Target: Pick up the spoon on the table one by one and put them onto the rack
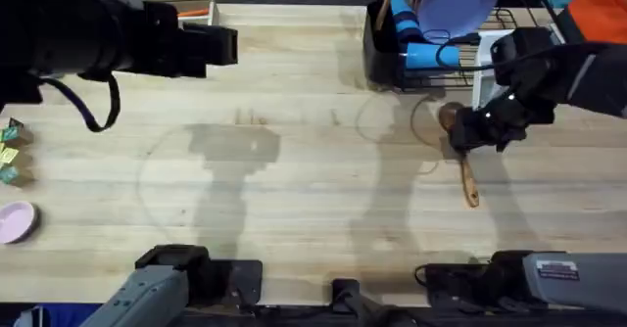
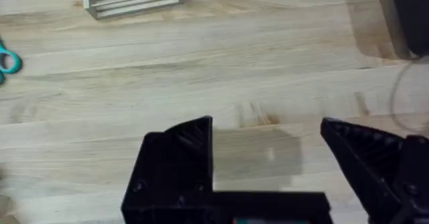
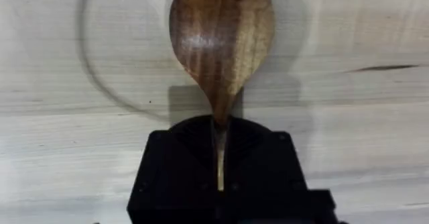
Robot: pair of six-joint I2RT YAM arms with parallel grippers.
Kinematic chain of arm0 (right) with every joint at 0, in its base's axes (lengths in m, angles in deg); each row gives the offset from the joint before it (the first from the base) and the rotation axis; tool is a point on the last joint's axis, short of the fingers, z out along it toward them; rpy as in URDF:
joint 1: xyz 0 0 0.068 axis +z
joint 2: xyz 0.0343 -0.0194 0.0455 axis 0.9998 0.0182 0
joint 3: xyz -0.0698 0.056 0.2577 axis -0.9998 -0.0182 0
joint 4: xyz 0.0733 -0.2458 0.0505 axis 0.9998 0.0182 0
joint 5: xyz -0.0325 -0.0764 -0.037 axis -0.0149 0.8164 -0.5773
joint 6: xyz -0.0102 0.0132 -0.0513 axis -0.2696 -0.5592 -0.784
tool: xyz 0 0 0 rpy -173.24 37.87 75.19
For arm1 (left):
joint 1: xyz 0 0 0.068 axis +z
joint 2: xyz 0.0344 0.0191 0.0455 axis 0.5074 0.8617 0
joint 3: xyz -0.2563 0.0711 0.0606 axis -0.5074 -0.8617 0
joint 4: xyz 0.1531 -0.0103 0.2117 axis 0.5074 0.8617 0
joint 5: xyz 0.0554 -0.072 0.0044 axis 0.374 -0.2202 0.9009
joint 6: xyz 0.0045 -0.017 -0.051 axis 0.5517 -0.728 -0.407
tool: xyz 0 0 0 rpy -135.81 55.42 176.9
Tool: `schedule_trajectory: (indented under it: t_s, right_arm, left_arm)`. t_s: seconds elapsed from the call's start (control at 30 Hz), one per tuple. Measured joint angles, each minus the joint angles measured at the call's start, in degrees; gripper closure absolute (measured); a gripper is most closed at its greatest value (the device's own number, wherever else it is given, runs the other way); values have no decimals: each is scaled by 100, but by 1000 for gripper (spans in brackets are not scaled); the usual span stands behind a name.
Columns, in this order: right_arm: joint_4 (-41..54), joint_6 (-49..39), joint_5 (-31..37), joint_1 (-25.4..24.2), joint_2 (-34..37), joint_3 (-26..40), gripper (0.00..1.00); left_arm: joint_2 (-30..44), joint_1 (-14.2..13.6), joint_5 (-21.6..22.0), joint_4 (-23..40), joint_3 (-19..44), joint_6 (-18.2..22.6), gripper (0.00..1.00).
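Pale butcher-block table (image 1: pixel 294 170) spreads under both arms, its grain strips running across; the black wire rack (image 1: pixel 460 53) stands at its far right, holding a lavender plate (image 1: pixel 456 4) and a blue cup (image 1: pixel 426 55), with a black caddy (image 1: pixel 382 48) at its left end; a wooden spoon (image 1: pixel 460 156) lies just in front of the rack, dark round bowl toward it, slim handle pointing toward the near edge; the right gripper (image 1: pixel 472 131) is down on the spoon's neck, and in the right wrist view its fingers (image 3: pixel 181 170) are clenched on the handle just below the bowl; the left gripper (image 2: pixel 268 157) hovers over bare table at the far left, well apart from the spoon, jaws spread wide with nothing between them; a small pink dish (image 1: pixel 15 221) sits at the left edge.
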Motion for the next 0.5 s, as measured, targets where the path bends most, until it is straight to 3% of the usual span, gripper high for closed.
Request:
schedule_trajectory:
  t_s: [0.27, 0.5]
  right_arm:
    - [425, -48, -42, 0, -248, -113, 968]
    - [902, -133, -81, 0, -958, -193, 968]
  left_arm:
    - [0, 0, 2, -1, 0, 0, 7]
    - [-2, 0, 2, -1, 0, 0, 7]
